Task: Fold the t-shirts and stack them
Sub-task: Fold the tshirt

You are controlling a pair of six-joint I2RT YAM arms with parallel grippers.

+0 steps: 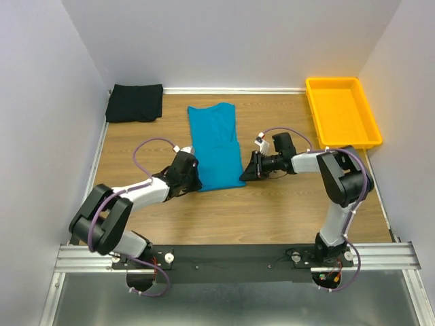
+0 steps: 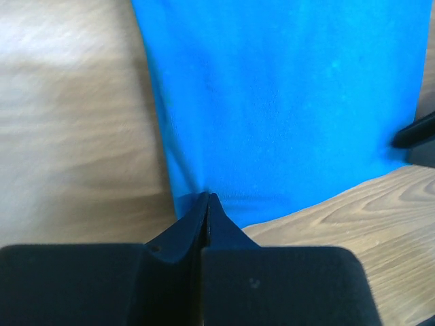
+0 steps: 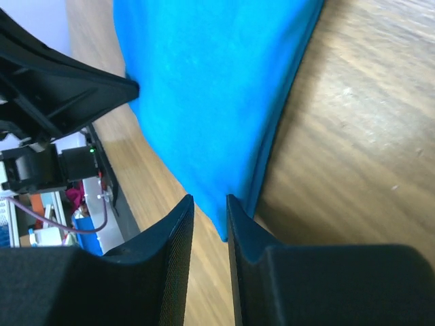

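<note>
Pinching near-left hem corner of teal t-shirt (image 1: 214, 146), mid-counter (image 1: 272, 217): left claw (image 2: 208, 204) fully closed | right claw (image 3: 209, 210) narrowly parted astride near-right corner, unclamped | black t-shirt (image 1: 134, 102) folded far-left | risk: lifting now, right corner slips, fold skews.

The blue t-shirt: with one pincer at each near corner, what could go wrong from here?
1. The left pincer is shut on only the very edge of the blue t-shirt; the cloth may slip out when lifted.
2. The right pincer is open, with just the corner tip between its jaws; it may close on nothing, and the fold would go crooked.
</note>
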